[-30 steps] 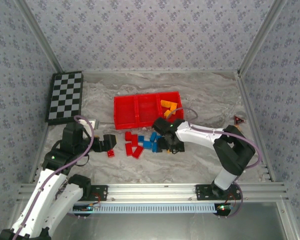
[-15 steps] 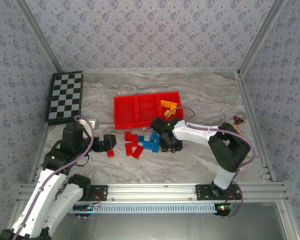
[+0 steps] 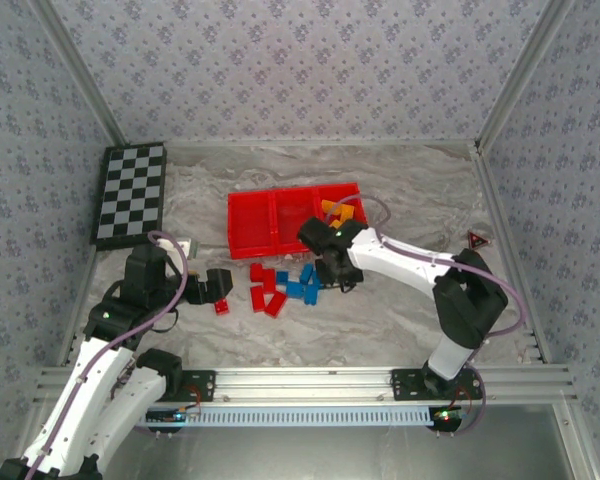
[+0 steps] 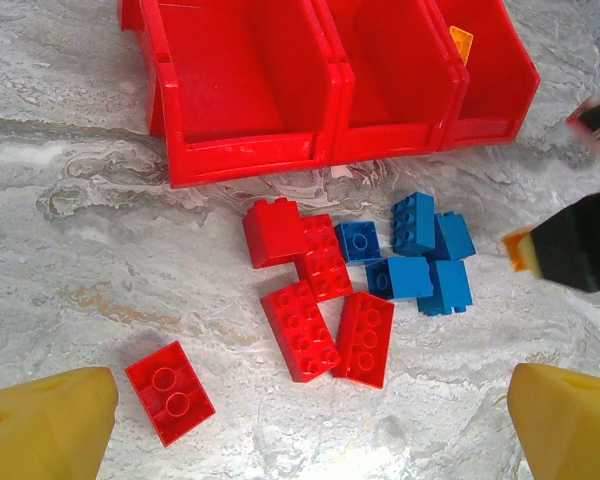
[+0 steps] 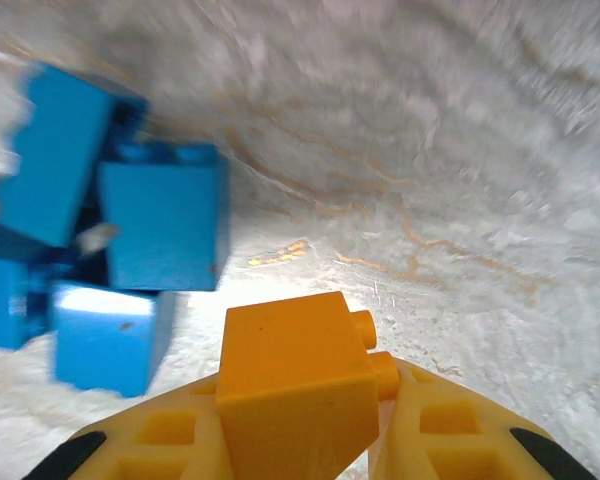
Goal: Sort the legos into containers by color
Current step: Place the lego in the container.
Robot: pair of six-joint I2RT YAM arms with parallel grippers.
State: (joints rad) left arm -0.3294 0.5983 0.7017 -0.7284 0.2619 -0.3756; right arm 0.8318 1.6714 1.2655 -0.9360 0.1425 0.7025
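Note:
My right gripper (image 5: 305,430) is shut on a yellow-orange lego (image 5: 295,385), held just above the table beside the blue legos (image 5: 160,225). From above, the right gripper (image 3: 332,270) sits just in front of the red tray of containers (image 3: 250,225), whose right compartment holds orange legos (image 3: 338,210). Red legos (image 4: 315,300) and blue legos (image 4: 420,255) lie in a cluster in front of the tray (image 4: 240,160). My left gripper (image 4: 305,440) stands open over the table, with a lone red lego (image 4: 170,392) near its left finger.
A black-and-white checkerboard (image 3: 130,195) lies at the back left. A small red triangular object (image 3: 477,238) rests near the right wall. Patterned walls close in the table on three sides.
My right gripper has shut on the yellow-orange lego and moved back with it towards the tray. The left arm has not moved.

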